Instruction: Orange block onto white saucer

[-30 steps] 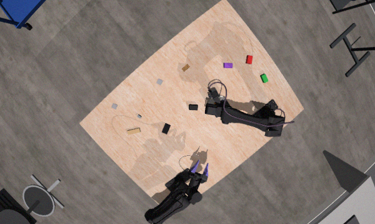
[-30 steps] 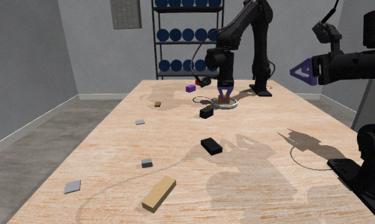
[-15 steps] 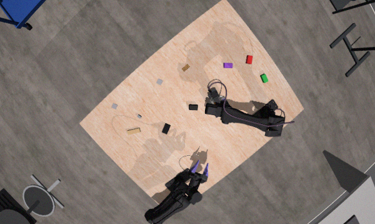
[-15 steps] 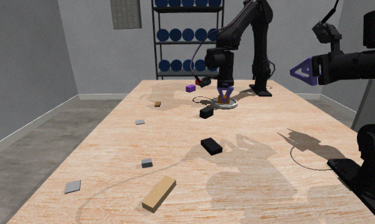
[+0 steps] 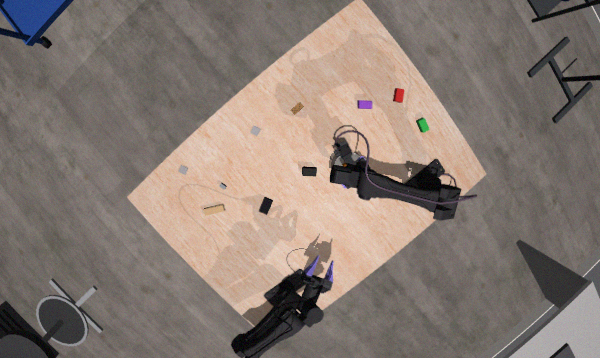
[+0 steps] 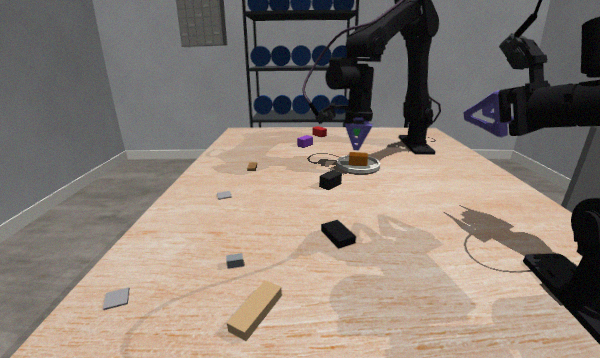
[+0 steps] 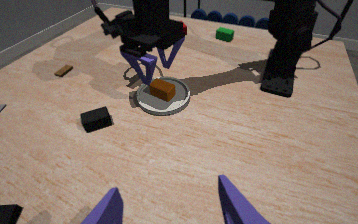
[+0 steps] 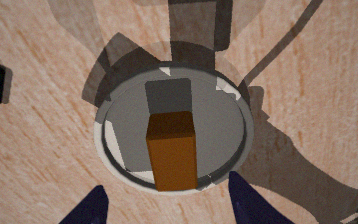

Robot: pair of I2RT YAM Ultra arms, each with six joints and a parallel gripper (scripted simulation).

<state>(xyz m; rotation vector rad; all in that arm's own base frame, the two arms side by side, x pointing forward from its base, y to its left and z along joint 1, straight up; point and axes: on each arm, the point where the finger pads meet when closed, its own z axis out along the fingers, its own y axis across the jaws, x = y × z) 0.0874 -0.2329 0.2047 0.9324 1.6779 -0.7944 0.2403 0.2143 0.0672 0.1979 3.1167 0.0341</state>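
The orange block (image 6: 358, 158) lies on the white saucer (image 6: 358, 167), which sits flat on the table. Both show in the left wrist view, block (image 7: 162, 90) on saucer (image 7: 161, 100), and in the right wrist view, block (image 8: 172, 149) on saucer. My right gripper (image 6: 359, 133) hangs just above the block, open, its purple fingers apart from the block on each side. My left gripper (image 7: 169, 188) is open and empty, high over the near end of the table (image 5: 321, 270).
A black block (image 6: 330, 179) lies just in front of the saucer, another black block (image 6: 338, 233) nearer. Purple (image 6: 305, 141), red (image 6: 319, 131) and green (image 5: 422, 124) blocks lie beyond it. Tan (image 6: 254, 308) and grey (image 6: 235, 260) pieces lie toward the near left.
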